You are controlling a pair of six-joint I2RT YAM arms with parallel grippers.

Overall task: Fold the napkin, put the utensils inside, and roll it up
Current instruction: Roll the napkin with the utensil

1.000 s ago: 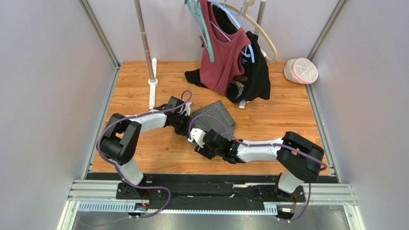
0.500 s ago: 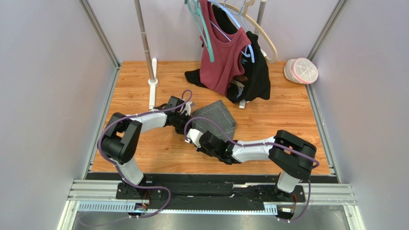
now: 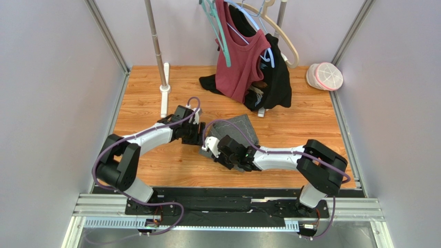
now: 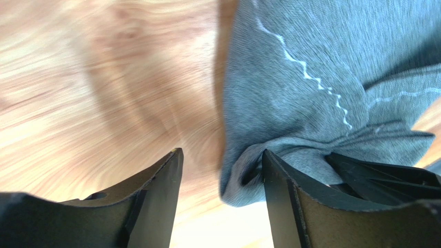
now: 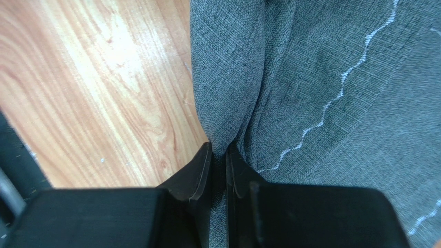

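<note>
Since a second ago the left claw [image 4: 221, 153] has gone from pressed together to spread, and the left arm's elbow has swung toward the lower left of the overhead view. The right claw [image 5: 218, 146] has meanwhile closed.

The napkin [image 3: 239, 129] is a dark grey cloth with a pale wavy stitch line. It lies rumpled on the wooden tabletop [image 3: 155, 103] at the centre of the overhead view. The spoon cannot be seen in any view.

In the left wrist view, the napkin's bunched edge lies against the inside of the right-hand finger, and bare wood shows across the rest of the gap. The left claw grips nothing. In the right wrist view, the two fingers are pressed almost together, pinching a raised ridge of the napkin near its left edge.

The cloth looks light, soft and limp, so it will likely sag and bunch wherever it is lifted. Its felted surface should give good grip. A corner or the stitched border looks the best place to take hold, pinching through all layers.

Overhead, the left arm arcs from the lower left up to the centre, with its claw at the napkin's left edge. The right arm bends at the right of the frame, and its forearm reaches low and leftward. Its claw sits just below the left one.
</note>
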